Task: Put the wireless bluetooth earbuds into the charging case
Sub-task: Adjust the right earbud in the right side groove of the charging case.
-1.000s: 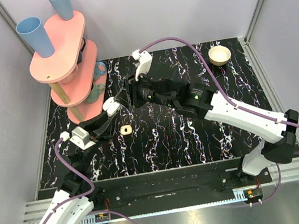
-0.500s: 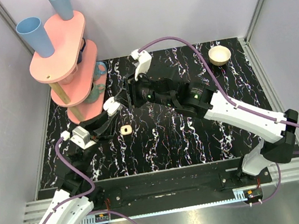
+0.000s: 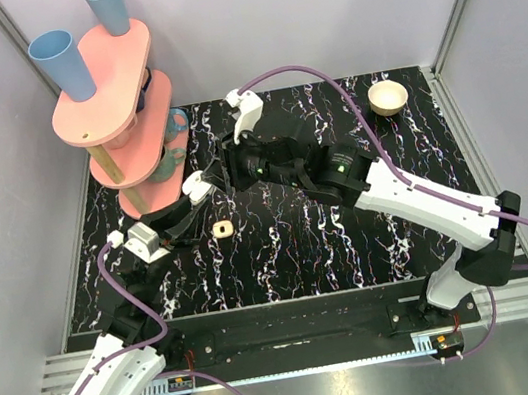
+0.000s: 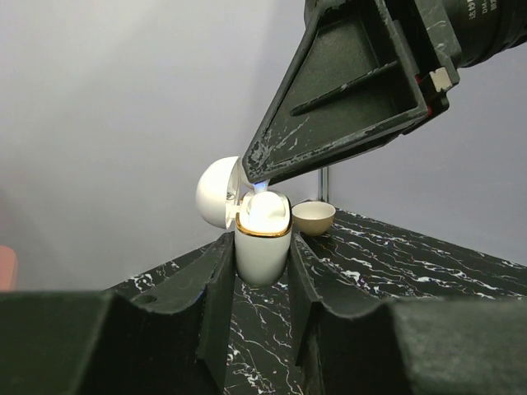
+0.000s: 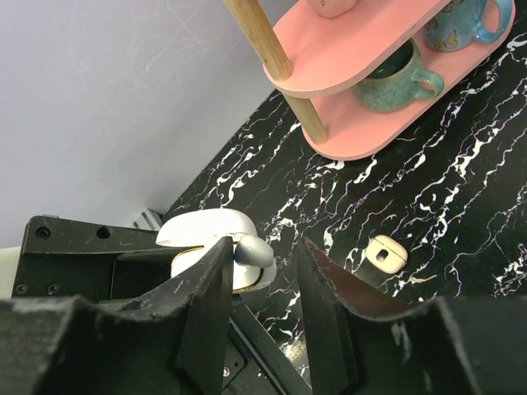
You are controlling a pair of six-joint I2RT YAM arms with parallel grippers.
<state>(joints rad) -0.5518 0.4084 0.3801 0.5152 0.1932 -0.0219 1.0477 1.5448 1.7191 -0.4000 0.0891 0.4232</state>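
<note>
Left gripper (image 4: pixel 262 247): its fingers (image 4: pixel 216 284) are pinching a white egg-shaped charging case with gold rim (image 4: pixel 263 251). The case stands upright between the two pads, its body low in the gap and its gold rim above the fingertips. The rounded white hinged lid (image 4: pixel 217 193) is flipped open, off to the left finger's side.

Right gripper (image 5: pixel 263 247) comes in from the far side, tips pointing down at the case mouth. Its fingers (image 5: pixel 202 288) are spread a little, and the gap is wider than what sits in it. One small white bean-shaped plastic earbud (image 5: pixel 252 251) is right at the tips, against one finger and clear of the other. From the left wrist this earbud (image 4: pixel 265 210) sits in the case mouth, just under the right finger's tip and bulging above the rim. I can't tell if it is fully seated.

From above, the two grippers meet tip to tip, left gripper (image 3: pixel 192 193) and right gripper (image 3: pixel 229 166), over the black white-veined marble-look table (image 3: pixel 332 237).

Near the left fingers, on the right arm's side, a cream rounded-square piece with a dark centre (image 3: pixel 222 228) lies flat on the table, apart from both grippers. Beyond the right fingers there's a pink three-tier wooden-post rack (image 3: pixel 114 91) with a teal ceramic mug (image 5: pixel 391 74) under its shelf. A small cream round bowl (image 3: pixel 388 96) sits well away from both sets of fingers.
</note>
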